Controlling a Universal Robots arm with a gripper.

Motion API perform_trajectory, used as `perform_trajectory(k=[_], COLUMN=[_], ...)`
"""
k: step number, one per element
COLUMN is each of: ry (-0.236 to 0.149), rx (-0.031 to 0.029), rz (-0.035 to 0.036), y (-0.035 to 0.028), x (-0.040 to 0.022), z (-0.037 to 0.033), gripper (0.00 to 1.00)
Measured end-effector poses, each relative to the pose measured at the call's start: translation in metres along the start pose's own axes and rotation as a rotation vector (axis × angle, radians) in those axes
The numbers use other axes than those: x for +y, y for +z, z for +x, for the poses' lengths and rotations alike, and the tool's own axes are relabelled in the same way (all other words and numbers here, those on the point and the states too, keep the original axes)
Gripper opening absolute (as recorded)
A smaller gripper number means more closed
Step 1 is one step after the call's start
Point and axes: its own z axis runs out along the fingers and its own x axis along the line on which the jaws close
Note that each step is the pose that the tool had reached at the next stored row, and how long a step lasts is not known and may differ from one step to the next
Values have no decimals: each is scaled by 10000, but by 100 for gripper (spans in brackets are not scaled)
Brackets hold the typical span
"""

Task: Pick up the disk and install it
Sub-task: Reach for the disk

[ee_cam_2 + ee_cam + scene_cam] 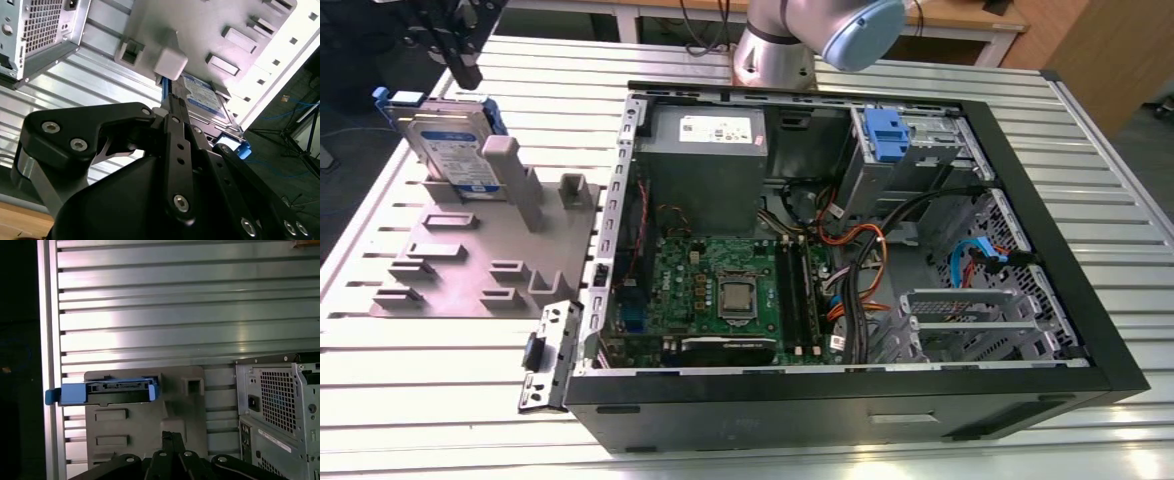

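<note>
Exterior view: the arm (pixel 781 55) rises behind the open computer case (pixel 827 405) and reaches across to the exterior view's left. There the gripper (pixel 464 78) hangs fingers-down over the far corner of the slatted table (pixel 454 400). Just beneath it the disk (pixel 447 140) stands on edge in a slot of the grey fixture (pixel 467 250), with its blue bracket round it and its label facing the camera. From here we cannot tell whether the gripper touches it. The case lies on its side, exposing the motherboard (pixel 720 290), a grey power supply (pixel 700 150) and a blue tab (pixel 887 135) at the drive bay. Second wrist view: we look along the black linkage to the gripper (pixel 172 102), whose fingers are closed together with nothing between them. Past them the disk (pixel 205 92) shows its labelled face, seated in the fixture (pixel 210 30), with a corner of the case (pixel 40 30) off to one side. First wrist view: the disk (pixel 117 390) appears edge-on, a thin dark slab in its blue frame, upright in the fixture (pixel 185 410). The gripper (pixel 172 436) has its tips pressed tight against each other and stands clear of the disk, over the fixture. We also note the case (pixel 280 405) from its vented rear, and bare table (pixel 175 315) slats beyond.
</note>
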Motion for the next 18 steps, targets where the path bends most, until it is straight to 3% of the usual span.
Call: perform_trajectory(k=[3,18], ry=[1,1], rx=[12,15], rz=[2,1], y=[2,3], x=[3,2], z=[44,65], gripper=[11,11])
